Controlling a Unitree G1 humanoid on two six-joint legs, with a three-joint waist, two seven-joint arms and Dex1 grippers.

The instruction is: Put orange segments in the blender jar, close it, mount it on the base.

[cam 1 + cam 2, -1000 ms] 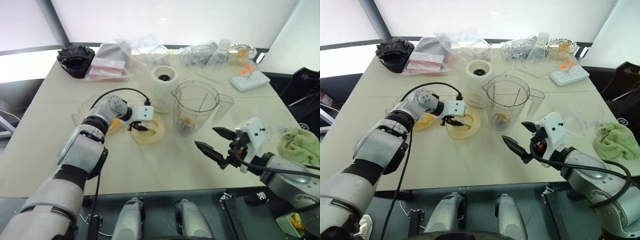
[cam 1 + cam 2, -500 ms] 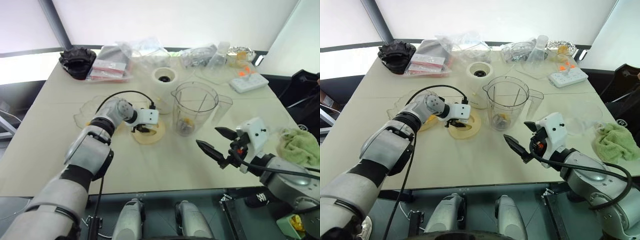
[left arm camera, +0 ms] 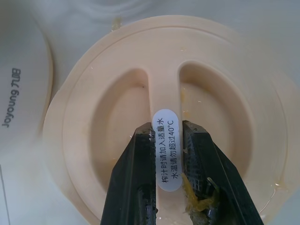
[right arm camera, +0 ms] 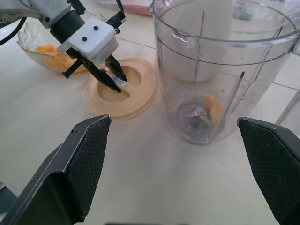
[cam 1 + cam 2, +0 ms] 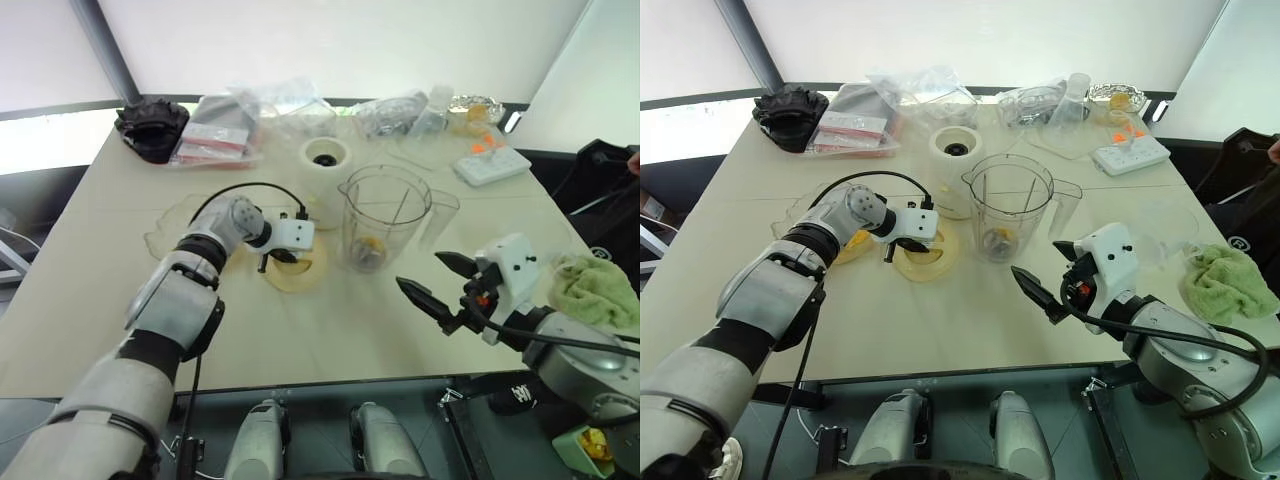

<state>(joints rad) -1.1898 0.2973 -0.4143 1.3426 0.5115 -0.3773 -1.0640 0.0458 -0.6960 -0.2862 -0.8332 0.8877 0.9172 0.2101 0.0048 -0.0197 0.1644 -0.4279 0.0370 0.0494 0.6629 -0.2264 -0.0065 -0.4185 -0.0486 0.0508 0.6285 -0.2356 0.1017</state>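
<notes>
A broad pale beige table [image 5: 90, 290] carries everything. The tall clear plastic blender jar [image 5: 388, 215], with side handle and pour spout, stands upright near the table's middle, open at the top, with one glossy orange segment [image 4: 212, 107] lying beside the dark blade hub at its bottom. Just behind it and to its left stands the squat cream-white cylindrical base [image 5: 326, 172], its dark socket facing up. The flat round cream-yellow lid [image 3: 164, 112] lies on the table just left of the jar, and the left gripper [image 3: 168, 140] is clamped on the lid's raised central ridge, one black finger in each recess. The right gripper [image 5: 436, 277] hovers in front of the jar, apart from it, fingers spread wide. More orange segments [image 4: 55, 56] sit in a shallow scalloped clear glass bowl [image 4: 28, 42] left of the lid.
</notes>
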